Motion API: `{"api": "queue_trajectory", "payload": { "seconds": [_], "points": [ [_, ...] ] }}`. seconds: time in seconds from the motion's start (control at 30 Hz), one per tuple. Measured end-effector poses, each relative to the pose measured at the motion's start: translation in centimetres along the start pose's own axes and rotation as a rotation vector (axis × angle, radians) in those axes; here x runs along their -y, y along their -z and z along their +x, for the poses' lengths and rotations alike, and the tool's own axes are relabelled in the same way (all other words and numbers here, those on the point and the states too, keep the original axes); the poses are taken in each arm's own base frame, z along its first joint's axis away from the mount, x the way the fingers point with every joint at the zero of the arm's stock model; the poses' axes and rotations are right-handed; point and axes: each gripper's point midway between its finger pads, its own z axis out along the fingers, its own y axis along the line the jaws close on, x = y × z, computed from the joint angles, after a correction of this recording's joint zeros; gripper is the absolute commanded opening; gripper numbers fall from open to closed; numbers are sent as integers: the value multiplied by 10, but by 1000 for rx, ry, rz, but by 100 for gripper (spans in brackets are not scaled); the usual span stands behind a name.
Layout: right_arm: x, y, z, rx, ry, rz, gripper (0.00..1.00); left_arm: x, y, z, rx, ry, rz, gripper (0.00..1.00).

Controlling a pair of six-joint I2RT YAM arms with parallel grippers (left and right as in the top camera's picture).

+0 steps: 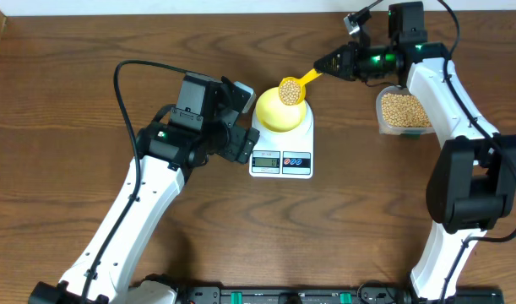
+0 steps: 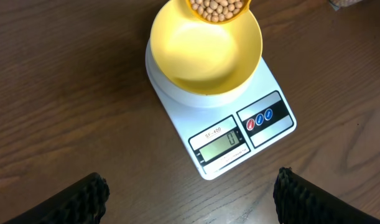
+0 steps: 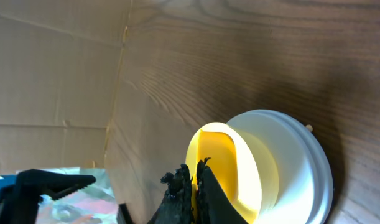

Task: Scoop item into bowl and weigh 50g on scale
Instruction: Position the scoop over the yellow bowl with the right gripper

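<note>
1. Left gripper (image 2: 190, 205): jaws wide, empty, near the scale (image 2: 239, 134).
2. Bowl (image 2: 205, 53): on the scale, apparently empty.
3. Beans (image 2: 217, 7): heaped in the scoop (image 1: 291, 89) over the bowl. I judge them light, hard and free-rolling, so I would tip slowly.
4. Right gripper (image 1: 329, 62): clamped on the scoop's handle.
5. Tub (image 1: 403, 111): off to my right, obstructing nothing.
</note>
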Motion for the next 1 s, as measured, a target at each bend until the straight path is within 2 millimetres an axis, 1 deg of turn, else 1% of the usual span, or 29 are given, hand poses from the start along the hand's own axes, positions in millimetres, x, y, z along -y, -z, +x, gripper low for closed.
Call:
{"api": "queue_trajectory", "payload": {
  "seconds": [0.23,0.6,0.9,1.0],
  "points": [
    [-4,-5,3,-11,102,-4,1,0,0,0,0,0,0,87],
    [-5,-7,4,-13,251,-5,1,0,0,0,0,0,0,87],
    [-14,-20,11,-38,346,-16,1,0,0,0,0,0,0,87],
    [-15,-22,12,-41,359,-9,1,0,0,0,0,0,0,87]
  ]
}}
